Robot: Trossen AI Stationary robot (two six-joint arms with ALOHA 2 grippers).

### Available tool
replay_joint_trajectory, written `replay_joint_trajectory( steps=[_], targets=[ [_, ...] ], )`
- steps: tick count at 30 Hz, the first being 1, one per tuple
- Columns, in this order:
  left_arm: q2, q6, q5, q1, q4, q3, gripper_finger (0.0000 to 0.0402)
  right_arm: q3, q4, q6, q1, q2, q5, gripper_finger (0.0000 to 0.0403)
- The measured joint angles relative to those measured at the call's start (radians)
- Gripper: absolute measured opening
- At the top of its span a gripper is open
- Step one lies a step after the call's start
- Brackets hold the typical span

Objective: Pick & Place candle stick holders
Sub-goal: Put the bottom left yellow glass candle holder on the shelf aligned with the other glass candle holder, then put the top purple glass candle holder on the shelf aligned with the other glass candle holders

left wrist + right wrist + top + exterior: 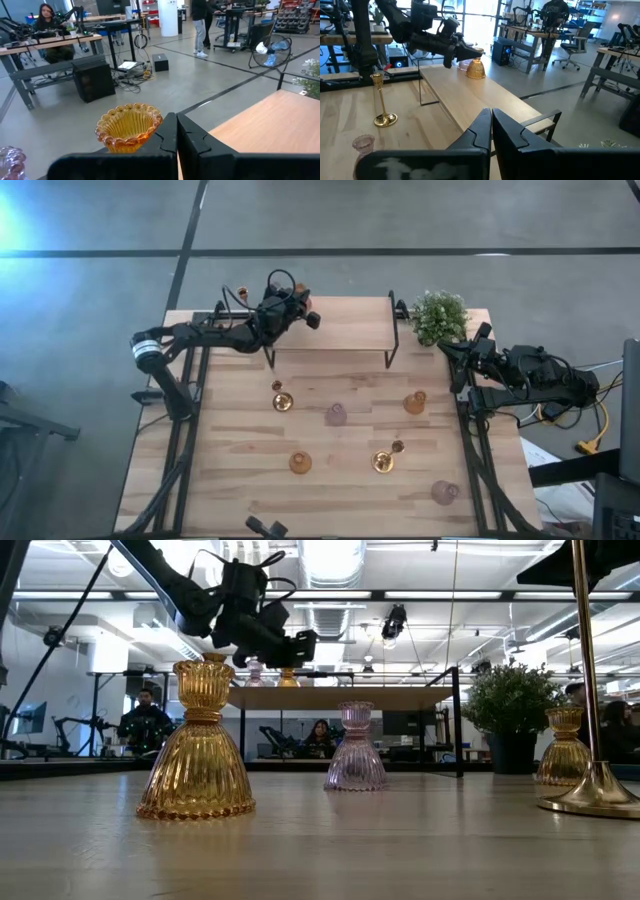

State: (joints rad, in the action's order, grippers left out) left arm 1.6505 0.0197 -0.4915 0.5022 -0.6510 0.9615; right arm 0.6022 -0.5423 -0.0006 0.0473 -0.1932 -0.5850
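Observation:
A raised wooden shelf stands at the table's far middle. On its left end are an amber glass holder and a pink one. My left gripper is shut and level just beside the amber holder's beaded rim, also seen in the right wrist view. On the table below stand a gold candlestick, a pink holder, two amber holders, another gold candlestick and a pink holder. My right gripper waits shut at the table's right edge. My left gripper has its shut fingers close against the side of the amber holder's rim, coming level over the shelf from the table's left. The finger hides the spot, so I cannot tell whether it touches. The holder stands upright on the shelf.
A green potted plant stands at the shelf's right end. A further gold candlestick shows at the far left corner by the left arm. The shelf's thin black legs stand on the table. People sit at desks beyond the table.

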Motion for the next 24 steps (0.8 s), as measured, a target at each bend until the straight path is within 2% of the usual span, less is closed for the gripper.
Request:
replay_joint_trajectory(
  steps=[6, 15, 19, 24],
  targets=[
    [0.0, -0.01, 0.043, -0.007, 0.001, 0.001, 0.0, 0.0, 0.0, 0.0, 0.0, 0.0, 0.0, 0.0008],
    [-0.02, -0.003, 0.087, -0.099, 0.028, 0.077, 0.0, 0.0, 0.0, 0.0, 0.0, 0.0, 0.0, 0.0008],
    [-0.081, 0.019, 0.166, -0.16, 0.228, 0.186, 0.0, 0.0, 0.0, 0.0, 0.0, 0.0, 0.0, 0.0008],
    [-0.148, 0.067, 0.312, -0.23, 0.71, 0.408, 0.0, 0.0, 0.0, 0.0, 0.0, 0.0, 0.0, 0.0008]
  ],
)
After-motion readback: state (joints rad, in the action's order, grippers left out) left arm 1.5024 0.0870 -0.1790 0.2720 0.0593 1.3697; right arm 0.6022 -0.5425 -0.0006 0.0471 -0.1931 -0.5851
